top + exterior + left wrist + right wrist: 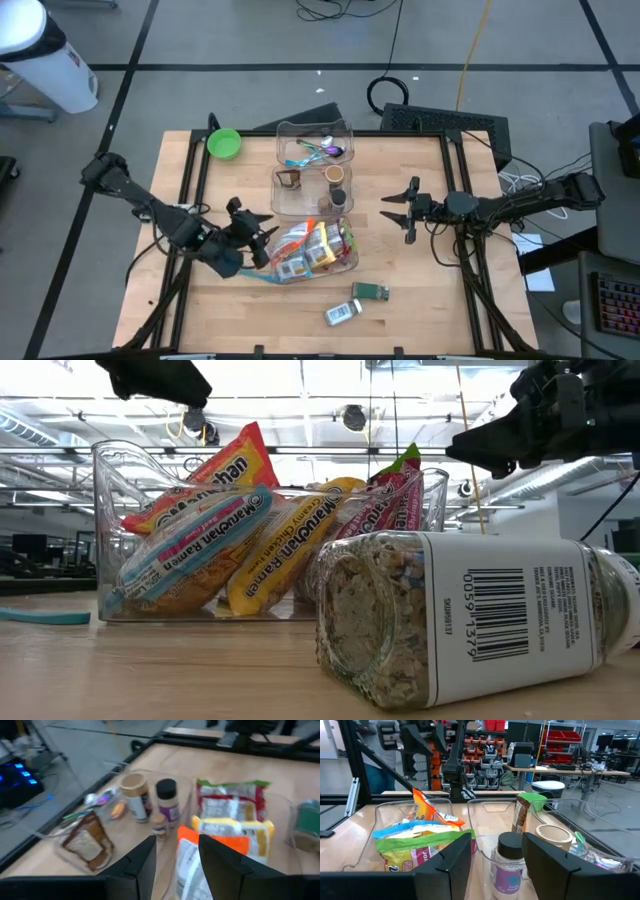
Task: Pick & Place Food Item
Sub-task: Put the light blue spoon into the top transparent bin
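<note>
The left claw [262,236] hovered at the near clear plastic bin [345,262], its fingers partly apart with an orange ramen packet [192,865] showing between them; whether it truly gripped the packet I could not tell. The crinkly ramen packets [215,530] already filled that bin. A glass seasoning jar [342,313] and a green-lidded jar [372,292] lay on the wooden tabletop [430,280], apparently left. The right claw [403,213] waited half-open, empty.
</note>
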Action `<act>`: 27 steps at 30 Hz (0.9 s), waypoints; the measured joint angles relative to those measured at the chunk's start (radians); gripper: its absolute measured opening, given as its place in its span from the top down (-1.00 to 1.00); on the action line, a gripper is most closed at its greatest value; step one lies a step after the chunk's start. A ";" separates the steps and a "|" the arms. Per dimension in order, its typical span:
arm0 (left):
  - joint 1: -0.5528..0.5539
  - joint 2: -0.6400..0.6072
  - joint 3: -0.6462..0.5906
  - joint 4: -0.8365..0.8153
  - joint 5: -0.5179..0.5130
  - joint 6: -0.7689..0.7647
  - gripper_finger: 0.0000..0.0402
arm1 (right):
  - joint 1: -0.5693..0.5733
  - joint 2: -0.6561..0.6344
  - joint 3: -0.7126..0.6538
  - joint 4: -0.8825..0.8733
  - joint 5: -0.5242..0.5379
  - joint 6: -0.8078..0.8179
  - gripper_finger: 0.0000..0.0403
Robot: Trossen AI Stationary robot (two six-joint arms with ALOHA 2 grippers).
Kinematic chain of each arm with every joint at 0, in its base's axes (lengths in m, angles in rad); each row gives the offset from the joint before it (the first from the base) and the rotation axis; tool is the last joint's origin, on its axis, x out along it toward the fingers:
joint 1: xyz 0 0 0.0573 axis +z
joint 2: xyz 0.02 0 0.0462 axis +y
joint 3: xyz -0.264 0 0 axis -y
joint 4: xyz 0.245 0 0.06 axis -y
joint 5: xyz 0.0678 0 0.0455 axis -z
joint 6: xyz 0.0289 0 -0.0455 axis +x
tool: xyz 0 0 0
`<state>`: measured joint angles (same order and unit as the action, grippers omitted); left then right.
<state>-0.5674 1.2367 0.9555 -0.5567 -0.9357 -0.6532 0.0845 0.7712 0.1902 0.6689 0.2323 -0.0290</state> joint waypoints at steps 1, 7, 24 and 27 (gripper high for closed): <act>0.004 -0.013 -0.028 0.049 0.021 0.036 0.24 | 0.000 0.000 0.000 -0.001 0.000 0.003 0.18; 0.044 -0.092 -0.208 0.340 0.123 0.208 0.24 | 0.000 0.000 0.000 -0.007 -0.001 0.018 0.18; 0.169 -0.299 -0.593 0.838 0.576 0.382 0.24 | 0.000 0.000 0.000 -0.001 0.002 0.047 0.18; 0.169 -0.301 -0.593 0.842 0.569 0.381 0.24 | 0.000 0.000 0.000 0.020 0.010 0.041 0.18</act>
<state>-0.3985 0.9361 0.3620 0.2853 -0.3670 -0.2718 0.0845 0.7712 0.1898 0.6888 0.2419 0.0124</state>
